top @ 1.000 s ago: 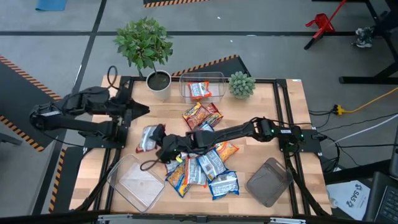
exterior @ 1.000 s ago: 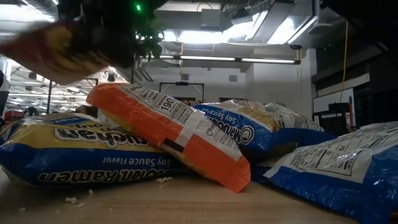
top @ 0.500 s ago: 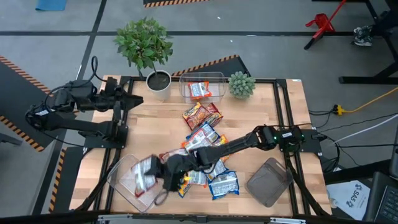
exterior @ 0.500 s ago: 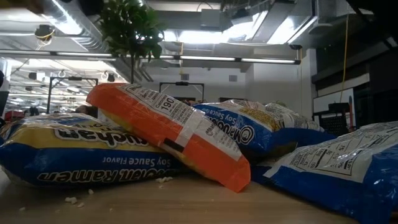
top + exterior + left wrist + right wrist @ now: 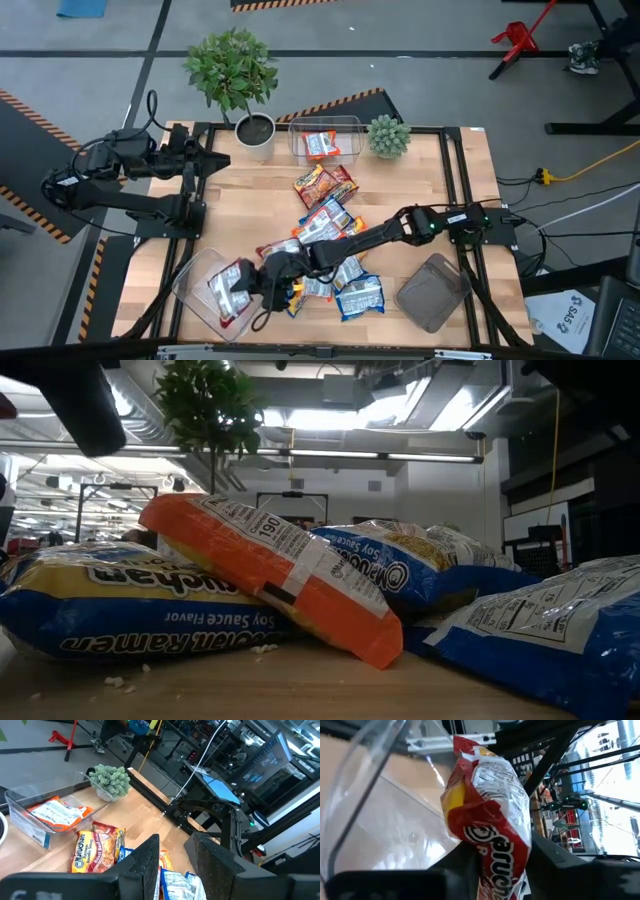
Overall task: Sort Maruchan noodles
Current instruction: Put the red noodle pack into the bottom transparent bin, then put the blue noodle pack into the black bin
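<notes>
The Maruchan noodles lie as a pile of blue, orange and red packets [image 5: 335, 265] in the table's middle; the low view shows blue [image 5: 130, 610] and orange [image 5: 270, 565] ones close up. One orange packet [image 5: 322, 144] lies in the far clear tub. My right gripper [image 5: 250, 287] reaches across to the near-left clear tub [image 5: 200, 300], opening on a red packet [image 5: 228, 291] within the tub's outline. My left gripper [image 5: 215, 161] waits open at the table's far left, touching nothing. My right gripper has the red packet by one short end [image 5: 495, 855] between its two fingers [image 5: 465, 865], reaching from the table's right side. The rest of the packet [image 5: 490, 795] juts out past the fingertips over the tub's floor. Whether it touches the tub, I cannot tell.
Two red packets [image 5: 325, 184] lie apart toward the far side. A grey tub [image 5: 432, 292] sits near right. A potted plant [image 5: 235, 75] and a small green plant [image 5: 388, 135] stand along the far edge. The tub's clear wall [image 5: 365, 795] rises close beside the held packet.
My right gripper has carried the red packet from the table's left middle toward the near edge and over the near-left tub, and is now opening. My left gripper has drawn back a little toward the far left edge. The pile has stayed in place.
</notes>
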You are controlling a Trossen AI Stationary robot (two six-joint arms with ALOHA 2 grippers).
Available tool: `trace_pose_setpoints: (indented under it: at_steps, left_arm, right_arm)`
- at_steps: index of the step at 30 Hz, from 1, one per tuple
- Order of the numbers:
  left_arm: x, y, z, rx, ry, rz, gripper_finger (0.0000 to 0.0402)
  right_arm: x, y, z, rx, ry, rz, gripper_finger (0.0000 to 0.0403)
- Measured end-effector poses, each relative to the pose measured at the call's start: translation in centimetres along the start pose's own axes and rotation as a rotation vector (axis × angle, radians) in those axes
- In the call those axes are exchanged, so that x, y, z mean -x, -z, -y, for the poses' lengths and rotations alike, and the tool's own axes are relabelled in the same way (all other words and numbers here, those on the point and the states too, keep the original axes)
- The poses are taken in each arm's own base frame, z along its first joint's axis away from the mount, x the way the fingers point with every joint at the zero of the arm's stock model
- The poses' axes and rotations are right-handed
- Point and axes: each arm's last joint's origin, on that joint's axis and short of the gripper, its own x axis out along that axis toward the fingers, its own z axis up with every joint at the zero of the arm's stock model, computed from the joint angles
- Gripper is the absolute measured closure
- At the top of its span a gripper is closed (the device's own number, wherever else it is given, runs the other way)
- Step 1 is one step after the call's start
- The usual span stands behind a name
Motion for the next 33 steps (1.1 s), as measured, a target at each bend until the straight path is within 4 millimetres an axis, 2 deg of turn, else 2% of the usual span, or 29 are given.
trace_pose_setpoints:
  at_steps: [8,11,13,15,18,20,25,28,31,33]
  left_arm:
    - [0.0,0.0,0.0,-0.001,-0.015,0.010,0.0282]
    - [0.0,0.0,0.0,-0.001,-0.015,0.009,0.0282]
    - [0.0,0.0,0.0,-0.001,-0.015,0.010,0.0282]
    - [0.0,0.0,-0.1,-0.001,-0.016,0.010,0.0282]
    - [0.0,0.0,-0.1,-0.002,-0.019,0.012,0.0282]
    - [-0.1,0.0,0.0,0.000,-0.021,0.010,0.0282]
    - [-0.9,0.1,0.1,0.004,-0.029,-0.011,0.0282]
    - [-2.3,0.3,0.3,0.001,-0.042,-0.055,0.0282]
    - [-4.2,0.8,0.9,-0.014,-0.015,-0.136,0.0282]
    - [-6.1,1.1,1.7,-0.020,0.036,-0.174,0.0282]
  right_arm:
    - [0.0,0.2,0.1,0.008,0.041,-0.117,0.0155]
    - [0.7,-0.3,0.7,0.015,0.062,-0.291,0.0116]
    - [2.0,-0.6,2.1,0.024,0.069,-0.397,0.0102]
    - [4.3,-1.3,4.5,0.006,0.054,-0.481,0.0096]
    - [9.1,-2.2,8.3,-0.095,0.041,-0.604,0.0094]
    - [11.9,-2.2,9.3,-0.213,-0.016,-0.686,0.0095]
    - [18.3,-2.3,9.4,-0.639,-0.157,-0.903,0.0101]
    - [21.9,-2.8,9.0,-0.813,-0.205,-1.087,0.0101]
    - [23.0,-4.0,7.4,-0.885,-0.235,-1.240,0.0102]
    - [23.0,-5.3,6.8,-0.959,-0.225,-1.194,0.0102]
